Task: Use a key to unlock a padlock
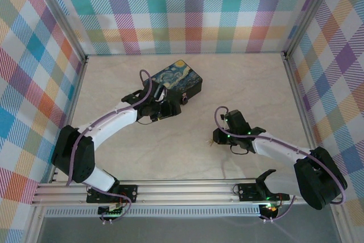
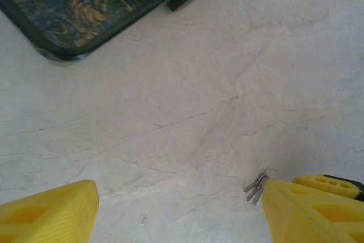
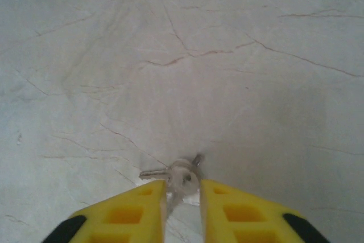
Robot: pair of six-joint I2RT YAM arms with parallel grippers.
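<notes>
The right gripper [image 3: 182, 186] is being opened at the key [image 3: 185, 174]; the left gripper [image 2: 177, 194] is being held wide open.

The surface [image 2: 199, 112] is matt, veined pale stone; the key [image 3: 183, 178] is shiny silvery metal; the box lid [image 2: 85, 4] looks glossy.

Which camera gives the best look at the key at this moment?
The right wrist view: the key is close and fairly sharp, ring and blade both visible, lying between the right tool's yellow fingers. The left wrist view shows it small near the lower right; the top external view shows just a tiny spiky speck at that tool's tip.
</notes>
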